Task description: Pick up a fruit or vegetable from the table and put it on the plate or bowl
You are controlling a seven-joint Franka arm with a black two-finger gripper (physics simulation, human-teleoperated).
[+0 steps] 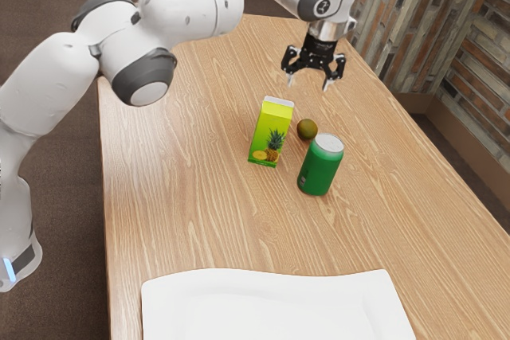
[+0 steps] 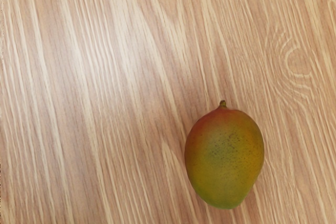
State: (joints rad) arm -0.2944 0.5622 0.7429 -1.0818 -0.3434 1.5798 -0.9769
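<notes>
A small mango (image 1: pixel 307 128), green-yellow with a red blush, lies on the wooden table (image 1: pixel 175 197) between a juice carton and a green can. In the wrist view the mango (image 2: pixel 224 156) lies on bare wood, off to one side of my hand's centre. My gripper (image 1: pixel 309 81) hangs open above the table, a little beyond the mango toward the far edge, with nothing between its fingers. A white square plate (image 1: pixel 271 308) sits at the near edge of the table.
A yellow-green pineapple juice carton (image 1: pixel 271 131) stands upright just to the exterior view's left of the mango. A green soda can (image 1: pixel 320 165) stands close in front of the mango. A wood-panelled wall (image 1: pixel 446 21) runs along the far right.
</notes>
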